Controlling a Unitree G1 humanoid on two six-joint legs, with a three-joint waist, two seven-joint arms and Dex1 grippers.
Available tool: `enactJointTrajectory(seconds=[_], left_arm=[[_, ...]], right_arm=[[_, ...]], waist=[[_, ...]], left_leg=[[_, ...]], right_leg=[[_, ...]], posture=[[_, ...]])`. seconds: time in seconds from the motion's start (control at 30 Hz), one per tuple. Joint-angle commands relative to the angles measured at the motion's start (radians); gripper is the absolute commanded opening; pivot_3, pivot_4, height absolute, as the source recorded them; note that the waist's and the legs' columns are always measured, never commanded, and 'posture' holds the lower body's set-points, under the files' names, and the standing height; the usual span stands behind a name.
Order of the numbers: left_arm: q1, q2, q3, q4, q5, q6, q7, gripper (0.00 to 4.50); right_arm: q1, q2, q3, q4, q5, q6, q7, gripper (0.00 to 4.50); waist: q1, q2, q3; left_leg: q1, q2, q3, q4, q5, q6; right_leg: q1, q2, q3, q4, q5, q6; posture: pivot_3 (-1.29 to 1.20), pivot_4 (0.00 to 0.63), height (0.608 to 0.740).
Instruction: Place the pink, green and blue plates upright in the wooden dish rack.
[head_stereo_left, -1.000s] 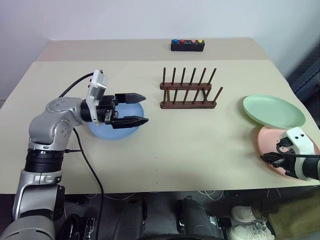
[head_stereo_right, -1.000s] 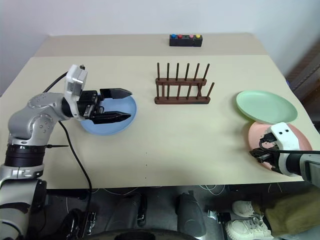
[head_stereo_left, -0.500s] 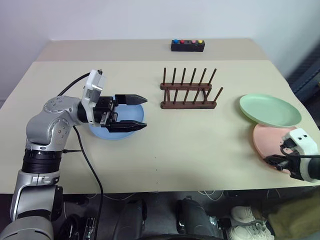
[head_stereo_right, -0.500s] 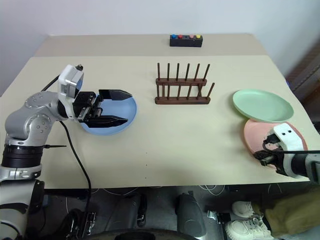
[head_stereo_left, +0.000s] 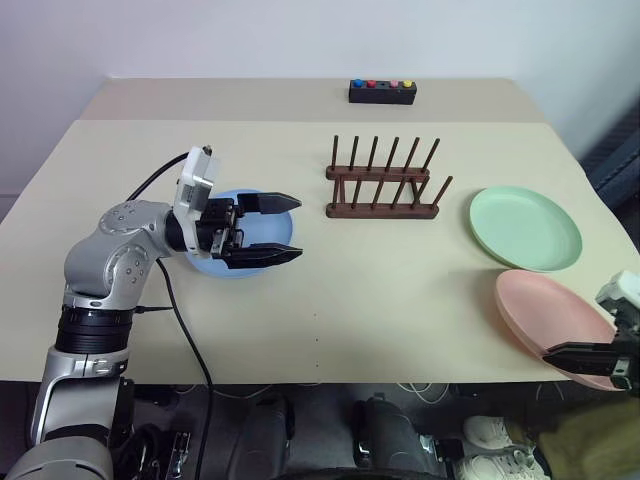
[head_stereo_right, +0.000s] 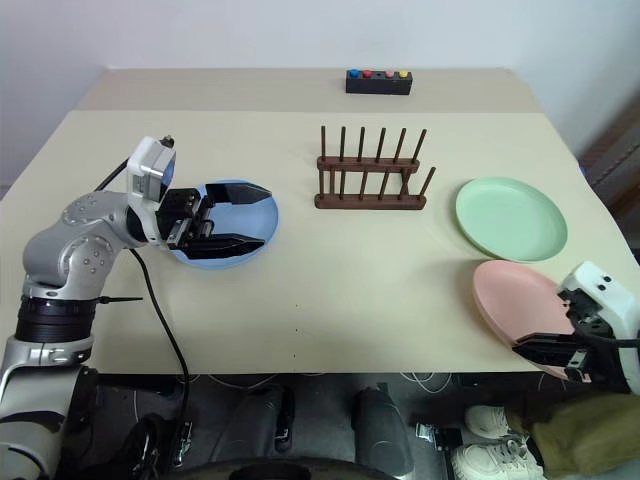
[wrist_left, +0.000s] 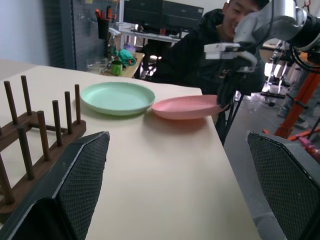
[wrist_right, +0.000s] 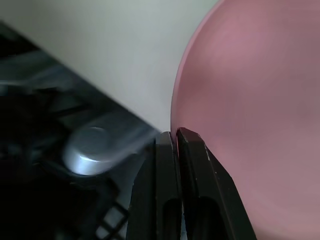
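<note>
At table's left, left gripper (head_stereo_left: 281, 229) hangs wide open over blue plate (head_stereo_left: 240, 232), ready to grab. Wooden dish rack (head_stereo_left: 384, 186) empty mid-table. Green plate (head_stereo_left: 525, 228) flat; right gripper (head_stereo_right: 535, 350) pinches pink plate (head_stereo_right: 520, 311) rim, lifting it for racking.

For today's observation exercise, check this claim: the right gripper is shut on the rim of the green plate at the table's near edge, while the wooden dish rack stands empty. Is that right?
Not quite. The right gripper is shut on the rim of the pink plate, not the green plate, which lies free on the table. The right eye view and right wrist view show this. The wooden dish rack does stand empty.
</note>
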Motion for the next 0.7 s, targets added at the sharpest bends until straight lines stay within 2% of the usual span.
enactJointTrajectory(seconds=[0.03,0.13,0.27,0.33,0.5,0.7], left_arm=[[-0.005,0.002,0.023,-0.026,-0.015,-0.02,0.01,4.5],[-0.016,0.0,0.03,-0.014,-0.015,-0.024,0.018,4.5],[-0.056,-0.014,0.054,0.034,0.017,-0.095,0.053,4.5],[-0.074,-0.02,0.061,0.063,0.043,-0.136,0.081,4.5],[-0.114,-0.05,0.11,0.093,-0.001,-0.118,0.154,4.5],[-0.113,-0.066,0.088,0.102,0.049,-0.154,0.192,4.5]], right_arm=[[-0.141,-0.037,-0.09,0.012,0.174,0.094,0.048,0.02],[-0.31,-0.023,-0.074,0.078,0.287,0.168,-0.013,0.02],[-0.634,0.044,-0.033,0.275,0.417,0.262,-0.197,0.02],[-0.716,0.054,-0.03,0.319,0.452,0.302,-0.246,0.02],[-0.908,0.079,-0.008,0.441,0.518,0.321,-0.381,0.02],[-1.083,0.202,0.138,0.51,0.48,0.231,-0.552,0.02]], waist=[[-0.003,0.0,0.0],[0.001,-0.001,0.0],[0.002,-0.001,0.001],[0.004,-0.001,0.001],[0.001,-0.001,0.001],[-0.007,-0.001,0.001]], left_leg=[[0.001,0.0,0.0,0.0,0.0,0.0],[0.0,0.001,0.0,0.0,0.0,0.0],[-0.001,0.001,0.0,0.0,0.0,0.0],[-0.001,0.0,0.0,0.001,0.0,0.0],[-0.002,0.0,0.0,0.0,-0.001,0.002],[0.0,0.0,0.001,0.0,-0.001,0.002]], right_leg=[[0.0,0.0,0.0,0.0,0.0,0.0],[0.0,0.001,0.0,0.0,0.0,0.0],[0.0,0.0,0.0,-0.001,0.0,0.0],[0.0,0.0,0.0,-0.001,0.0,0.0],[-0.001,-0.001,0.0,0.0,0.0,0.0],[-0.001,0.0,0.001,0.001,0.0,0.0]], posture=[[0.0,0.15,0.74],[0.0,0.15,0.74],[0.0,0.15,0.74],[0.0,0.15,0.74],[0.0,0.15,0.74],[0.0,0.15,0.74]])
